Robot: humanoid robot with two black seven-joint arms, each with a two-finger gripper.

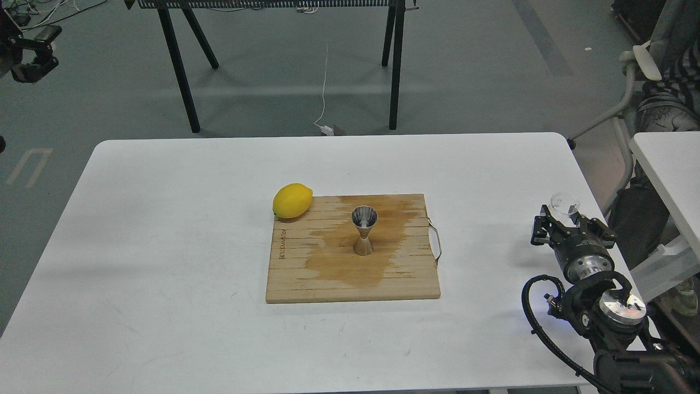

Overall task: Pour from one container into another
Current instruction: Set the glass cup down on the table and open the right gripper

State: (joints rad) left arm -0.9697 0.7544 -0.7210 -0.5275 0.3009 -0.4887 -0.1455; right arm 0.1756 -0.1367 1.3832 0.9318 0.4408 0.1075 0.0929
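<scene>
Right end effector (563, 219) grips glass cup (565, 203), jigger (363, 230) well apart.

**Jigger on the board, glass cup at the right edge**

The steel jigger (363, 231) stands upright near the middle of the wooden cutting board (350, 273) — hourglass-shaped, shiny, mouth open upward, on a dark wet stain. The clear glass cup (565, 205) — small, colourless — sits between the right pincer's (563, 219) fingers, well apart from the jigger.

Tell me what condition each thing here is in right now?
Glass cup: held in the right gripper, off to the right of the board.
Jigger: upright on the board.
Cutting board: flat, wet stain around the jigger.
Lemon: whole, at the board's corner.
Left gripper: raised, holding nothing visible.
</scene>
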